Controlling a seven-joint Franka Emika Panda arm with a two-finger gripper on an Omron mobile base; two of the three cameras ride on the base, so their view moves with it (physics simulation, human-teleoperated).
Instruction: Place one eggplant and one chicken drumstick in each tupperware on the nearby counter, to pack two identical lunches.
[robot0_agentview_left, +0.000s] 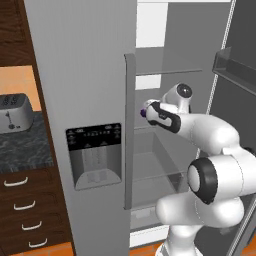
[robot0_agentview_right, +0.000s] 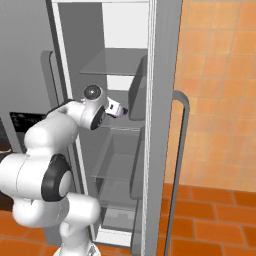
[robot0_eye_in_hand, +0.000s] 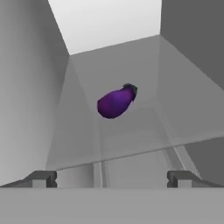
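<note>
my claw (robot0_eye_in_hand: 112, 178) is wide open and holds nothing; in the hand view its two dark tips stand far apart at about 7 and 5 o'clock. the eggplant (robot0_eye_in_hand: 116, 102) lies ahead of me on a glass shelf (robot0_eye_in_hand: 131, 131) inside the refrigerator, a little above the middle of that view, toward 12 o'clock from the tips. it is purple, with its dark green cap turned to about 1 o'clock, and it lies apart from my tips, not touching them. the front edge of the shelf crosses between the tips and the eggplant. grey inner walls of the refrigerator rise at 9 and 3 o'clock, and the white back wall (robot0_eye_in_hand: 105, 22) is at 12 o'clock.

in the left base view my arm (robot0_agentview_left: 200, 130) reaches into the open refrigerator, past the closed left door (robot0_agentview_left: 85, 100) with its long handle (robot0_agentview_left: 129, 130) and the dispenser panel (robot0_agentview_left: 94, 155). at 9 o'clock of that view a silver toaster (robot0_agentview_left: 14, 112) stands on the counter (robot0_agentview_left: 25, 147), over dark drawers (robot0_agentview_left: 27, 215). in the right base view the open right door (robot0_agentview_right: 162, 125) stands edge-on at 3 o'clock from my hand, before an orange tiled wall (robot0_agentview_right: 220, 90).
</note>
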